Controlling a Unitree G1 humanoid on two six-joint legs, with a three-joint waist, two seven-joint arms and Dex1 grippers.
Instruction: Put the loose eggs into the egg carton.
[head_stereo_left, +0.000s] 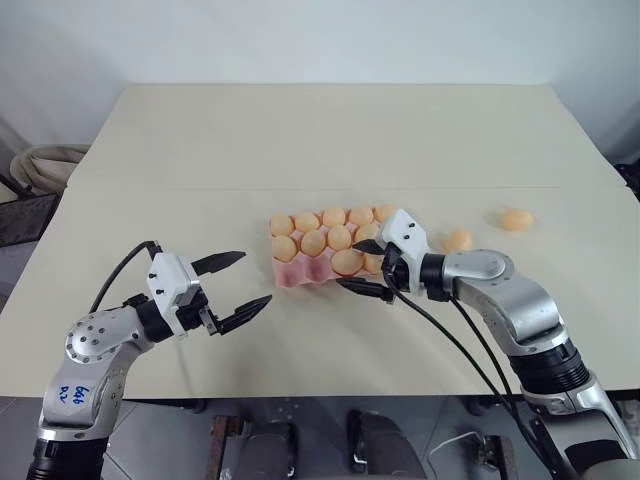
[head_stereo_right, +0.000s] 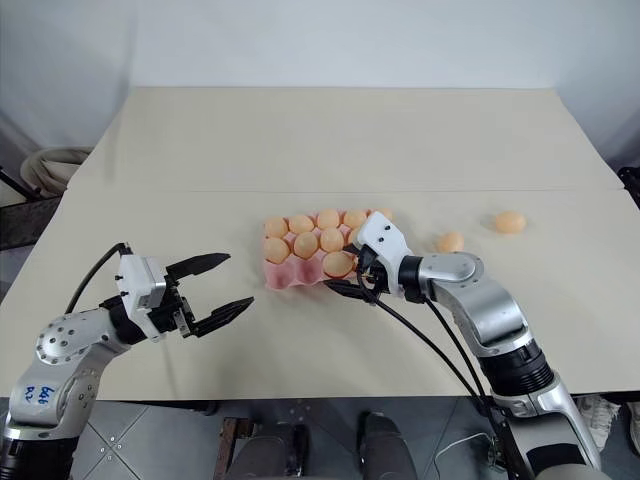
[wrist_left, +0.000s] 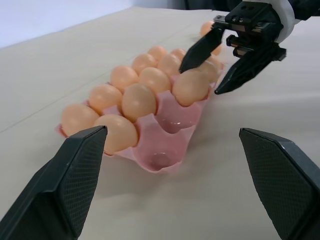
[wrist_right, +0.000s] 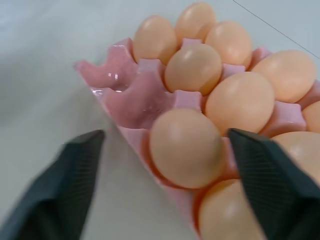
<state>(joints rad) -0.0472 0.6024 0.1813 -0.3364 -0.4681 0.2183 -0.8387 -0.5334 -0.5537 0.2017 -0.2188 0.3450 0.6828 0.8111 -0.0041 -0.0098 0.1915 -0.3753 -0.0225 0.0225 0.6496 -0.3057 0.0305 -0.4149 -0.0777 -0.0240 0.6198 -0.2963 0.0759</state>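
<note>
The right gripper (head_stereo_left: 372, 268) stands with its fingers apart around an egg (wrist_right: 186, 148) that sits in a near-row cup of the carton (wrist_left: 167, 162); no pad can be seen pressing it, so I judge the egg freshly let go. The risk is in the withdrawal: one finger hangs over the carton and the other lies low outside its near edge, so a sideways pull could clip the egg, roll it out of its cup, or drag the light carton across the table (head_stereo_left: 300, 140). A clean back-off toward 3 o'clock along the fingers' own line looks safest.

From that claw, the carton spreads toward 10 o'clock, its two far rows filled. The two cups left of the placed egg in the near row are empty, at about 9 o'clock from the fingertips. Two loose eggs lie on the table, one (head_stereo_left: 458, 240) near at about 2 o'clock, the other (head_stereo_left: 517, 219) farther out the same way. Reaching for them means swinging away from the carton, and a fast swing might nudge the nearer egg into a roll.

The left gripper (head_stereo_left: 234, 289) hovers with fingers wide apart and empty, well clear of the carton at its 8 o'clock
</note>
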